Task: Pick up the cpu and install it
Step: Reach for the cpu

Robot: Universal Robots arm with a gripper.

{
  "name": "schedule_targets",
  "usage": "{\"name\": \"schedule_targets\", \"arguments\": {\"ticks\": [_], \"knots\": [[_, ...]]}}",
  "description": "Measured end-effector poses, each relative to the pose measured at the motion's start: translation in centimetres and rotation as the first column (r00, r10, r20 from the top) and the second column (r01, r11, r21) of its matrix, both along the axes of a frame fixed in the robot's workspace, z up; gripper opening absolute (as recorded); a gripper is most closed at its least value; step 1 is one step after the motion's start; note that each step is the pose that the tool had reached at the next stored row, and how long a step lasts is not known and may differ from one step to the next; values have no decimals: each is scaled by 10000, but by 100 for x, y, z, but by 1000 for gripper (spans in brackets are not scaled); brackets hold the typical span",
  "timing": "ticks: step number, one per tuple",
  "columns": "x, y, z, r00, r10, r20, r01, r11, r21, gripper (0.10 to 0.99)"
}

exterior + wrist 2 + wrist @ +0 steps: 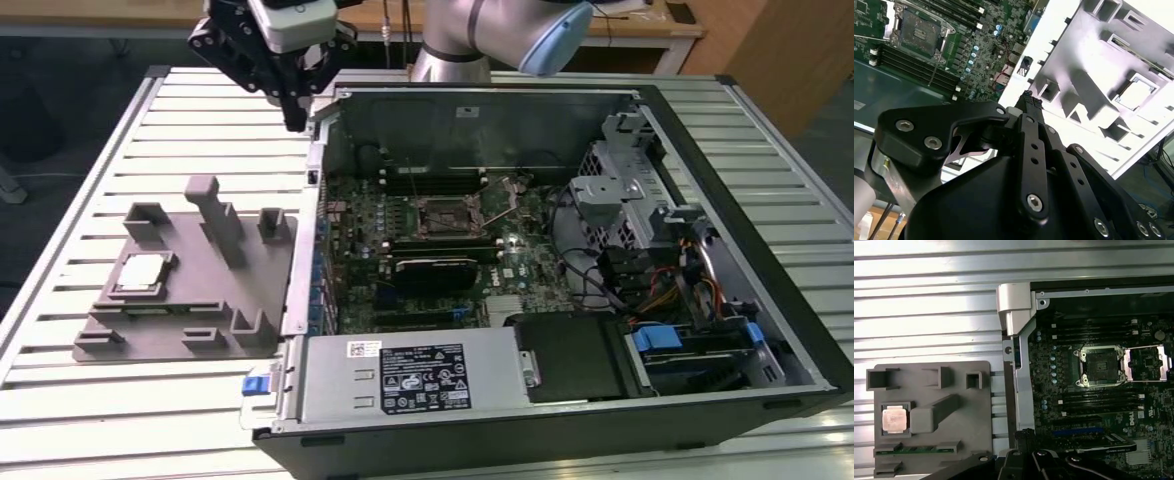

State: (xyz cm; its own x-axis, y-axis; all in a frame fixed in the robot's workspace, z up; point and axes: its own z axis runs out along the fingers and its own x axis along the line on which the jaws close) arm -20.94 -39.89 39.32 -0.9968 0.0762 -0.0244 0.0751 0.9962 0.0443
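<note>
Exterior view: the cpu lies in its pocket on the grey plate, not yet picked up. The socket stands bare. The gripper hangs closed and empty, with the cpu well apart at its seven o'clock.

Second wrist view: the cpu lies beyond the closed gripper, untouched.

First wrist view: the cpu rests on the plate, and the socket lies open and empty.

Silver cpu, grey fixture plate, green motherboard, black case, pale striped table
</note>
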Motion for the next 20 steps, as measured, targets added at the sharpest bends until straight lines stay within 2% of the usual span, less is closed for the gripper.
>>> {"name": "schedule_targets", "arguments": {"ticks": [20], "knots": [[-217, 0, -2, 10000, 0, 0, 0, 10000, 0, 106]]}}
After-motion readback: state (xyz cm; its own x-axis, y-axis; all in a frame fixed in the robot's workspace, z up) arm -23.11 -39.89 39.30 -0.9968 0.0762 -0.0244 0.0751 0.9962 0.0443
